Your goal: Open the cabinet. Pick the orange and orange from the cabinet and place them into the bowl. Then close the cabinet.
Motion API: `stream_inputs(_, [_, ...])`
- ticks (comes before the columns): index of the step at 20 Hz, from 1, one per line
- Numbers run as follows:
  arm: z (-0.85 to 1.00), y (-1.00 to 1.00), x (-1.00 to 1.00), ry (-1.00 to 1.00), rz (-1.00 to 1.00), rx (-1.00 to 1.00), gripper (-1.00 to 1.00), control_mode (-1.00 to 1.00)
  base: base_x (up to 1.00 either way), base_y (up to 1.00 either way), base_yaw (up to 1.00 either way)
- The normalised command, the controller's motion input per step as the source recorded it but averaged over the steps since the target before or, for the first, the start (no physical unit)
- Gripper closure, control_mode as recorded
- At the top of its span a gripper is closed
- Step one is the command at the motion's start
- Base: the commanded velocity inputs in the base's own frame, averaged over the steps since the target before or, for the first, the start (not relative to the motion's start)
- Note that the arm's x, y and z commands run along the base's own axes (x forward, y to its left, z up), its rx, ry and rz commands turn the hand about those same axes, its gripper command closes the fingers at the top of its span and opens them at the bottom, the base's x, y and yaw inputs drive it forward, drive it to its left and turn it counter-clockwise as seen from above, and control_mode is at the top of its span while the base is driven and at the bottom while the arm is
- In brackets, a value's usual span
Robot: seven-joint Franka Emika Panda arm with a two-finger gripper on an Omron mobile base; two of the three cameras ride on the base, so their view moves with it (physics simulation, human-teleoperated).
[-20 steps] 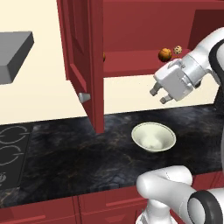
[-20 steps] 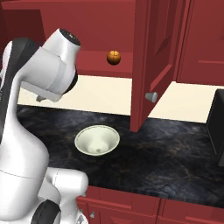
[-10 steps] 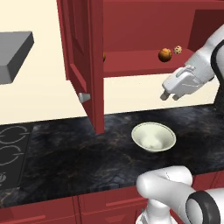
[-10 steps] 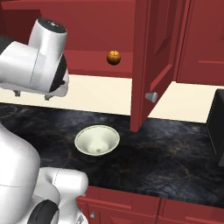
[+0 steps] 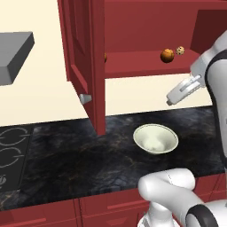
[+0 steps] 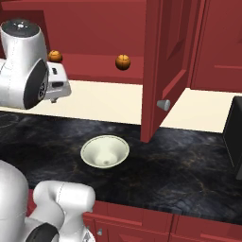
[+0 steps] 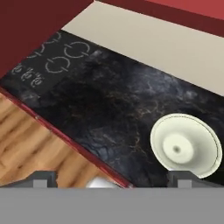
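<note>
With the cabinet (image 5: 88,53) door swung open for access, both oranges (image 6: 122,62) lay on its shelf, the empty bowl (image 5: 155,138) waited mid-counter, and the gripper (image 5: 182,91) hung spread and empty.

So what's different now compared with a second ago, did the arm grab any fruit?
No fruit was taken. The white arm's open two-finger gripper swung right and slightly down, away from the dark red wall cabinet, and holds nothing. Unchanged: both small round oranges on the shelf, the tan speckled ball beside one, the pale cream bowl empty on the black marbled counter, the doors open.
</note>
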Motion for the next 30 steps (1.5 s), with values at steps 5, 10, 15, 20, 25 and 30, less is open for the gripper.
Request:
stream_inputs(5, [0.0,-0.16,-0.19,-0.21,-0.09,-0.07,-1.0,-1.0,0.0,0.0,0.0])
stream_inputs(10, [0.0,-0.33,-0.27,-0.07,-0.05,0.0,-1.0,-1.0,0.0,0.0,0.0])
stream_inputs(15, [0.0,-0.16,-0.01,-0.11,-0.15,-0.03,-1.0,-1.0,0.0,0.0,0.0])
stream_inputs(20, [0.0,-0.04,0.0,-0.09,-0.24,-0.03,-1.0,-1.0,0.0,0.0,0.0])
stream_inputs(25, [0.06,-0.16,0.0,-0.03,-0.28,0.0,-1.0,-1.0,0.0,0.0,0.0])
stream_inputs(30, [0.17,-0.3,0.0,-0.05,-0.18,0.0,-1.0,-1.0,0.0,0.0,0.0])
